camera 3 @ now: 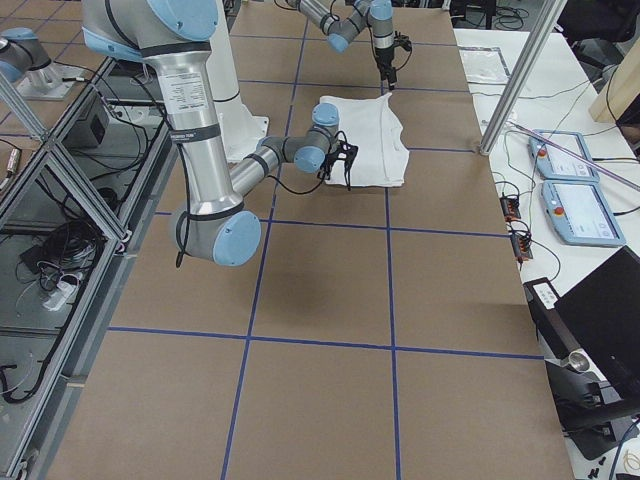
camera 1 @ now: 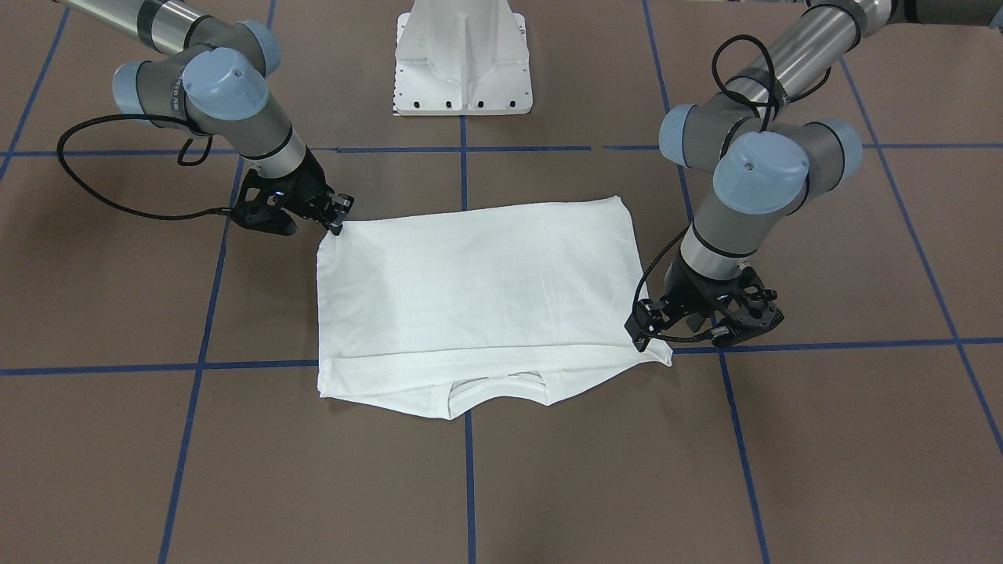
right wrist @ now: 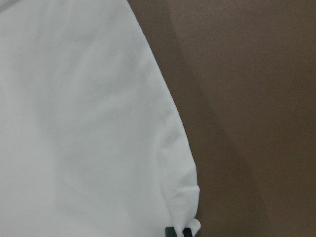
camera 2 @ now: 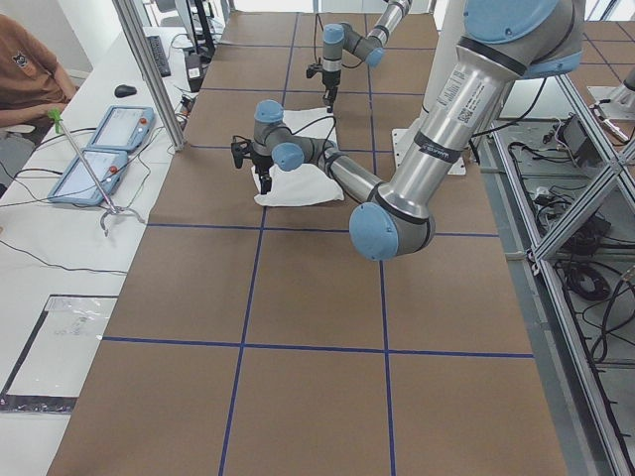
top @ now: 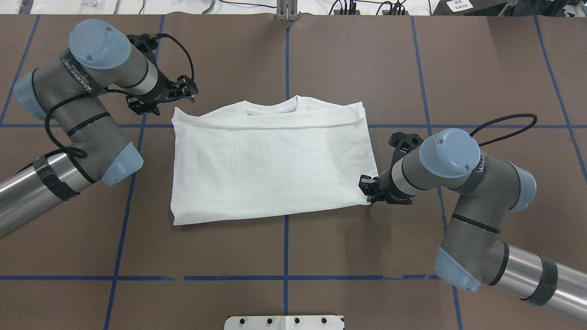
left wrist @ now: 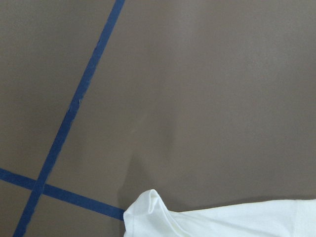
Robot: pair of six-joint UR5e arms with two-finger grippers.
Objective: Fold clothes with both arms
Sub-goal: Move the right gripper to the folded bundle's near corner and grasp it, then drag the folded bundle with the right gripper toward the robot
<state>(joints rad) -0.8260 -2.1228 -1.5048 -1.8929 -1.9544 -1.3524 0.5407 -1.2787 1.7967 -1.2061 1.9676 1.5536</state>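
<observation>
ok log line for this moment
shirt: folded flat, collar away from robot | left gripper: by collar-end corner | right gripper: at fold-end corner | grip: unclear

— What's the tally out there?
— One white folded cotton shirt [top: 270,160], two grey tube arms with light blue joint caps [top: 87,128] [top: 479,185], two black two-finger grippers [top: 188,90] [top: 368,189].
— And beyond those?
— One white metal pedestal [camera 1: 462,59], two blue-rimmed tablets [camera 2: 121,127] [camera 2: 87,177].

Looks like soft, matt white cloth on the shirt [top: 270,165], lightly creased and ribbed at the collar [top: 271,107]. Shows shiny brushed metal on the left arm [top: 23,199] tube and smooth matt blue plastic on the joint caps [top: 447,151]. Reads as matt brown paper over the table [top: 321,238], with glossy white painted metal on the pedestal [camera 1: 462,70].
</observation>
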